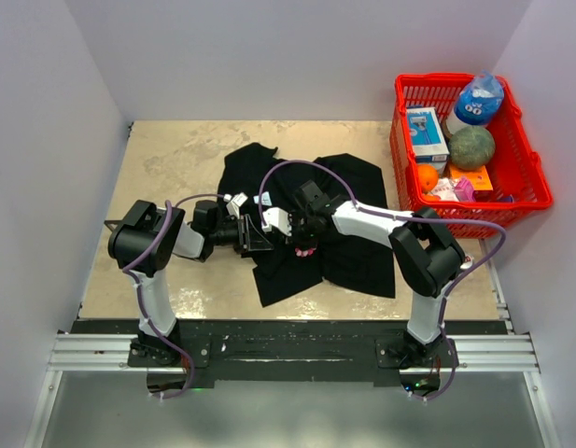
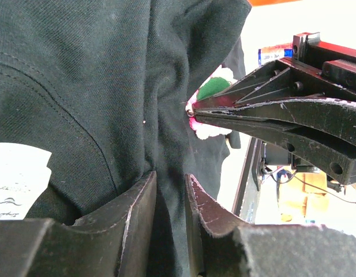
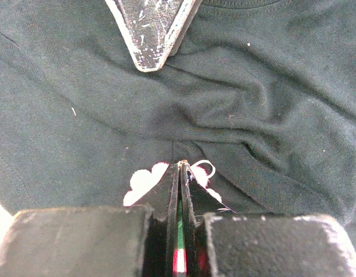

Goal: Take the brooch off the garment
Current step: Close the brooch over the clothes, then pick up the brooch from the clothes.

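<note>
The garment (image 1: 358, 187), a black shirt, lies crumpled mid-table. In the left wrist view my left gripper (image 2: 171, 186) is part open over the garment (image 2: 79, 86), with cloth seen beyond the gap between its jaws. My right gripper (image 2: 193, 111) comes in from the right, shut on the brooch (image 2: 213, 86), a small green, white and pink cluster against the cloth. The right wrist view shows the right gripper (image 3: 181, 167) closed flat, the brooch (image 3: 144, 180) bulging out on both sides of the tips. From above, the left gripper (image 1: 266, 237) and right gripper (image 1: 304, 241) nearly meet over the brooch (image 1: 306, 252).
A red basket (image 1: 535, 191) with a bottle, boxes and fruit stands at the back right, beside the table edge. White labels (image 1: 237, 199) sit on the shirt, and one label (image 2: 16, 173) is near the left jaws. One left finger (image 3: 150, 34) points down at the top of the right wrist view.
</note>
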{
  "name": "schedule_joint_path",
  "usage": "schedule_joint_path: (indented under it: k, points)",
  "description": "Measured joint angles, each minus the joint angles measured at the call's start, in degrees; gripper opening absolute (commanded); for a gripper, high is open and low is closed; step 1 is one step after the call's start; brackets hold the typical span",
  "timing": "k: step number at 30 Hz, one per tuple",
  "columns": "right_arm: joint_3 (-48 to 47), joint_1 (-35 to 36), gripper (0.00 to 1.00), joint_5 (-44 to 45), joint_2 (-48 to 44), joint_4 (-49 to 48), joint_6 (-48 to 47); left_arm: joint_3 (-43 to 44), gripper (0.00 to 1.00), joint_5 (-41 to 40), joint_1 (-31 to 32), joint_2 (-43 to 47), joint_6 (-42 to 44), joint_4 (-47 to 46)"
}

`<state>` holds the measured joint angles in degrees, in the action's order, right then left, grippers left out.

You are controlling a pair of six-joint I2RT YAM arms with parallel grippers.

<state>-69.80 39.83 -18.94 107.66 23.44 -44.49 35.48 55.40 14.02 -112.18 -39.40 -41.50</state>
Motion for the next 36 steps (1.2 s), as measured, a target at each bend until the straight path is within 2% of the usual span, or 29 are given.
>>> schedule_joint_path:
  k: [10,19,26,27,31,33,34,36]
  points:
    - [-4.31,-0.55,0.0,0.55,2.62,3.67,4.5,0.02,0.34,0.15,-0.07,0.0,0.0,0.0]
    - [-4.74,-3.72,0.0,0.04,2.91,2.4,10.56,0.04,0.34,0.17,-0.09,0.0,0.0,0.02]
    - [-4.7,-4.22,0.0,0.02,2.32,2.01,11.5,0.04,0.34,0.37,-0.13,-0.11,0.0,-0.11]
    - [-4.7,-4.22,0.03,0.02,2.32,2.01,11.56,0.04,0.34,0.37,-0.13,-0.11,0.0,-0.11]
    - [-4.7,-4.26,0.27,-0.09,2.05,1.95,12.59,0.04,0.35,0.39,-0.13,-0.11,-0.02,-0.13]
    - [-4.72,-4.28,0.35,-0.07,1.75,2.08,12.94,0.04,0.35,0.39,-0.13,-0.11,0.0,-0.13]
    - [-4.72,-4.33,0.43,-0.04,1.53,2.16,12.98,0.04,0.35,0.39,-0.13,-0.11,-0.02,-0.13]
    - [-4.74,-4.35,0.47,-0.02,1.05,2.38,13.49,0.04,0.35,0.39,-0.13,-0.11,-0.02,-0.15]
